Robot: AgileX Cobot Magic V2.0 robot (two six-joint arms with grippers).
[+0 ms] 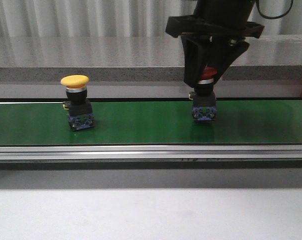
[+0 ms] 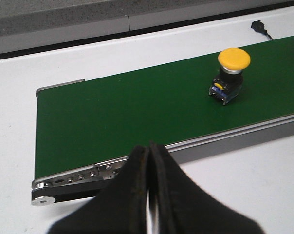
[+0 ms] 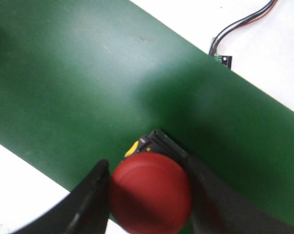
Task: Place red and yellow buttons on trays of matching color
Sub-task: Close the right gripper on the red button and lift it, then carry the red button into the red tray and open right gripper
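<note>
1. I am seeing the right tool point(image 1: 207, 80) standing over the red button point(image 1: 205, 96), at about 2 o'clock from the centre of the front view.
2. In the right wrist view, its two fingers point(image 3: 86, 207) are flanking the red cap point(image 3: 150, 192), one on each side, pressing against it or nearly so; I am reading this as a grip on the cap.
3. The red button's base is just clear of the green conveyor belt point(image 1: 141, 122).
4. The yellow button point(image 1: 77, 102) is standing upright on the same belt at about 9 o'clock, well apart from the red one.
5. The left tool point(image 2: 151, 195) is showing its fingers pressed together, holding nothing, near the belt's end.
6. The belt is sitting on a white surface point(image 1: 141, 215).
</note>
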